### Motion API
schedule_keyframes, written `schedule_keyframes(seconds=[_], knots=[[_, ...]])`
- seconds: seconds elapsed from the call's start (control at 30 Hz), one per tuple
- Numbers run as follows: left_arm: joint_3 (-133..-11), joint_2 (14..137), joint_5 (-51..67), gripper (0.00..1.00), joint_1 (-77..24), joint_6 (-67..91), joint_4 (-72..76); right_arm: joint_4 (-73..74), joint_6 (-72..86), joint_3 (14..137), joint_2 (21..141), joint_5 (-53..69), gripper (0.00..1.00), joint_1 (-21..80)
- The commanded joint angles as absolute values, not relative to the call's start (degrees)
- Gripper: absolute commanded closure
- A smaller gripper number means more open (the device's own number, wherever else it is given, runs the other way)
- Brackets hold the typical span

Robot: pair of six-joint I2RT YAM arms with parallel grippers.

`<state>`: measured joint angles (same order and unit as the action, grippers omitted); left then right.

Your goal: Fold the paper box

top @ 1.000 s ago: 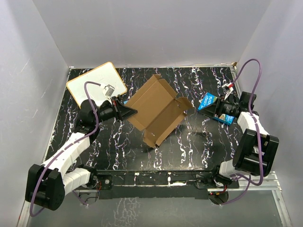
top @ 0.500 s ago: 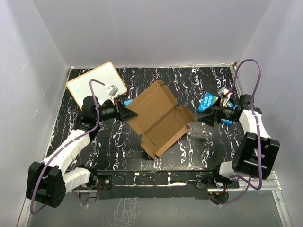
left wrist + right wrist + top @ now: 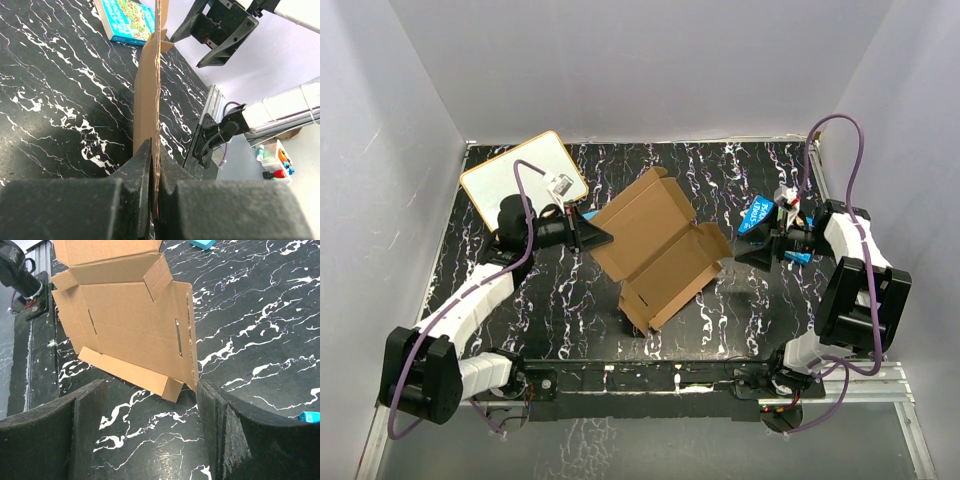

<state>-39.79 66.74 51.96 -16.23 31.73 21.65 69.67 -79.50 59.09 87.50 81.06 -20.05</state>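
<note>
The paper box (image 3: 655, 250) is a brown cardboard blank with raised flaps, held tilted above the middle of the black marbled table. My left gripper (image 3: 595, 238) is shut on its left edge. In the left wrist view the cardboard (image 3: 146, 95) runs edge-on straight out from between my left gripper (image 3: 152, 150) fingers. My right gripper (image 3: 748, 254) stands open just right of the box, apart from it. In the right wrist view the box (image 3: 130, 315) fills the upper left and middle. Its low corner flap sits just ahead of the open right gripper (image 3: 150, 389), close to the right finger (image 3: 210, 405).
A blue printed box (image 3: 761, 214) lies behind the right gripper and also shows in the left wrist view (image 3: 127, 20). A white board with an orange rim (image 3: 520, 172) lies at the back left. Grey walls enclose the table on three sides.
The right gripper has opened wider and moved left toward the box's right edge. The left gripper has kept its hold while the box turned and settled a little lower.
</note>
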Motion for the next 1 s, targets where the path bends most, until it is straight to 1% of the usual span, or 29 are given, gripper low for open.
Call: schedule_keyframes(seconds=[0.0, 0.1, 0.2, 0.33, 0.43, 0.53, 0.6, 0.67, 0.7, 0.8, 0.9, 0.97], knots=[[-44.0, 67.9, 53.2, 1.0, -15.8, 32.9, 19.3, 69.4, -82.9, 62.6, 86.3, 81.1, 0.24, -18.6], [-45.1, 69.1, 52.6, 1.0, -15.8, 34.3, 18.1, 66.7, -78.9, 62.2, 85.1, 79.4, 0.27, -16.6], [-45.6, 69.9, 51.8, 1.0, -15.8, 37.4, 18.6, 60.9, -71.0, 60.8, 83.0, 77.3, 0.35, -12.8], [-45.5, 69.9, 49.9, 1.0, -15.9, 43.4, 21.6, 43.1, -51.1, 56.0, 78.2, 71.6, 0.51, -4.8], [-45.1, 69.0, 47.4, 1.0, -16.0, 47.9, 24.4, 28.6, -34.2, 52.3, 74.5, 69.5, 0.55, -0.9], [-44.2, 67.4, 43.4, 1.0, -16.6, 51.7, 27.8, 15.5, -15.1, 51.0, 74.4, 71.3, 0.55, -0.7], [-43.4, 66.5, 40.5, 1.0, -17.5, 53.8, 30.1, 11.5, -5.1, 52.2, 75.8, 72.1, 0.55, -0.6], [-42.8, 65.8, 37.8, 1.0, -18.5, 55.3, 31.6, 5.2, 9.8, 52.8, 76.6, 72.3, 0.54, -0.5], [-42.6, 65.5, 36.3, 1.0, -19.2, 55.7, 32.1, 2.2, 15.9, 52.9, 76.8, 71.9, 0.52, -0.5], [-42.4, 65.0, 31.4, 1.0, -21.2, 55.6, 32.2, -4.0, 31.4, 53.2, 76.2, 66.8, 0.42, 1.6], [-42.0, 65.1, 27.7, 1.0, -23.0, 55.9, 33.6, -8.4, 42.0, 53.3, 75.9, 63.5, 0.37, 3.0], [-42.0, 65.5, 25.7, 1.0, -24.4, 56.1, 34.6, -13.3, 47.4, 52.7, 76.3, 63.7, 0.36, 3.5]])
